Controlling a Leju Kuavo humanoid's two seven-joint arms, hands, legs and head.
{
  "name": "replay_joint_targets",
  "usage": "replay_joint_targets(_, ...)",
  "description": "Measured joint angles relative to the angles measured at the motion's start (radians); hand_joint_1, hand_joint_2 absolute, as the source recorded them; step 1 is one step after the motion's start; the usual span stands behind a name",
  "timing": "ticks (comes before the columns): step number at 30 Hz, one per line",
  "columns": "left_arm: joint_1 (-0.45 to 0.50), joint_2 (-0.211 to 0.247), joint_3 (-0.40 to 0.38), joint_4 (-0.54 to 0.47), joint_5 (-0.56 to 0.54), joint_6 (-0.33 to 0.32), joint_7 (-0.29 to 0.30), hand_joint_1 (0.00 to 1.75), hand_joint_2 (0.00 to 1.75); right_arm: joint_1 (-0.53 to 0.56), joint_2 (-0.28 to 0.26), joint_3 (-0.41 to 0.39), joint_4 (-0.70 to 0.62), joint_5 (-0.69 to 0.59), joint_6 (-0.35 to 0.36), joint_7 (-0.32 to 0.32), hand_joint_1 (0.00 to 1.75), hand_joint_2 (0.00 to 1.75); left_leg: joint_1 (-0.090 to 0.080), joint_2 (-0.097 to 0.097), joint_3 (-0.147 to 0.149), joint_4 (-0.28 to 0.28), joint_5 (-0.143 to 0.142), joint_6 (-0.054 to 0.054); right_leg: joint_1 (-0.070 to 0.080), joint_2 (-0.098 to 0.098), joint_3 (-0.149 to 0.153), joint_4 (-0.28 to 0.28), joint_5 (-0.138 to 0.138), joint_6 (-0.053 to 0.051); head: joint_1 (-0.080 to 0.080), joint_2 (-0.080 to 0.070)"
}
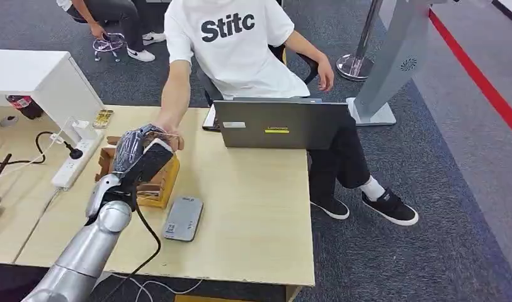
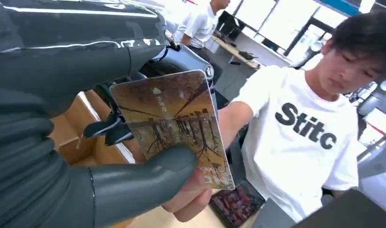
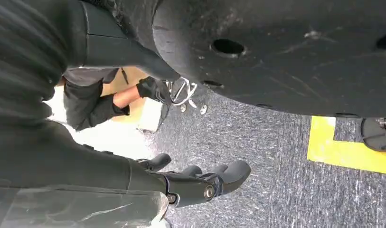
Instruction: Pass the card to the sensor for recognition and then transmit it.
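We see the left hand (image 2: 86, 156) pinching the card (image 2: 174, 126) between thumb and fingers, raised over the wooden box (image 1: 153, 182) at the table's (image 1: 259, 207) left side. A person's hand (image 2: 193, 199) touches the card's far end. The right hand (image 3: 200, 183) hangs over grey carpet, fingers apart, holding nothing; the sensor (image 1: 182, 218) lies right of the box.

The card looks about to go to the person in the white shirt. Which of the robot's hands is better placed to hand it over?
The left. Its left hand already holds the card, and the person's hand touches the card's lower edge. The right hand hangs over the floor, holding nothing.
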Motion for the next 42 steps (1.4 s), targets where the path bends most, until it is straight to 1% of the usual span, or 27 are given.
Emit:
replay_joint_targets(9,0.015,-0.010,0.035,0.000,-0.003,0.002,0.000,1.75,1.75,0.000,0.001,0.001,0.000,0.000,-0.005,-0.003,0.00,1.75,0.000,0.000,-0.002,0.000,0.000,0.000,0.000,0.000,-0.001,0.000,0.000,0.000,0.000,0.000)
replay_joint_targets(10,0.018,-0.011,0.039,0.000,-0.003,0.002,0.000,1.64,1.75,0.000,0.002,0.002,0.000,0.000,-0.010,-0.005,0.00,1.75,0.000,0.000,-0.002,0.000,0.000,0.000,0.000,0.000,-0.001,0.000,0.000,0.000,0.000,0.000)
replay_joint_targets(11,0.022,-0.011,0.042,0.000,-0.004,0.002,0.000,0.31,1.75,0.000,0.002,0.002,0.000,0.000,-0.015,-0.007,0.00,1.75,0.000,0.000,-0.002,0.000,0.000,0.000,0.000,0.000,-0.002,0.000,0.000,0.000,0.000,0.000)
replay_joint_targets(12,0.024,-0.011,0.045,0.000,-0.005,0.002,0.000,0.00,1.75,0.000,0.004,0.002,0.000,0.001,-0.018,-0.008,0.00,1.75,0.000,0.000,-0.002,0.000,0.000,0.000,0.000,0.000,-0.002,0.000,0.000,0.000,0.000,0.000)
replay_joint_targets(18,0.063,-0.008,0.067,-0.015,-0.018,0.005,0.001,0.00,1.75,0.001,0.007,0.011,0.000,0.006,-0.016,-0.016,0.00,1.75,0.000,0.000,-0.003,0.000,0.000,0.000,0.000,0.000,-0.003,0.000,0.000,0.000,0.000,0.000)
replay_joint_targets(25,0.118,0.003,0.085,-0.091,-0.034,0.020,-0.011,0.00,1.75,0.002,0.007,0.013,0.000,-0.003,-0.015,-0.016,0.00,1.75,0.000,0.000,-0.004,0.000,0.000,-0.001,0.000,0.000,-0.003,0.000,0.000,0.000,0.000,0.000)
replay_joint_targets(29,0.132,0.006,0.087,-0.115,-0.037,0.022,-0.015,0.00,1.75,0.002,0.007,0.013,0.000,-0.003,-0.015,-0.017,0.00,1.75,0.000,0.000,-0.004,0.000,0.000,-0.001,0.000,-0.001,-0.003,0.000,0.000,0.000,0.000,0.000)
replay_joint_targets(33,0.159,0.016,0.088,-0.159,-0.071,0.038,-0.037,0.00,1.75,0.002,0.008,0.013,0.000,-0.009,-0.015,-0.016,0.00,1.75,0.000,0.000,-0.004,0.000,0.000,-0.001,0.000,0.000,-0.003,0.000,0.000,0.000,0.000,0.000)
replay_joint_targets(36,0.179,0.024,0.088,-0.193,-0.103,0.038,-0.043,0.00,1.75,0.002,0.008,0.013,0.000,-0.014,-0.013,-0.017,0.00,1.75,0.000,-0.001,-0.004,0.000,0.000,-0.001,0.000,-0.001,-0.004,0.000,0.000,0.000,0.000,0.000)
replay_joint_targets(38,0.207,0.038,0.087,-0.232,-0.130,0.026,-0.045,0.00,1.75,0.003,0.009,0.013,0.000,-0.016,-0.013,-0.019,0.00,1.75,0.000,0.000,-0.004,0.000,0.000,-0.001,0.000,0.000,-0.004,0.000,0.000,0.000,0.000,0.000)
replay_joint_targets(42,0.271,0.074,0.087,-0.314,-0.184,-0.031,-0.053,0.00,1.75,0.004,0.010,0.013,0.000,-0.027,-0.013,-0.023,0.00,1.75,0.000,0.000,-0.004,0.000,0.000,-0.001,0.000,0.000,-0.005,0.000,0.000,0.000,0.000,0.000)
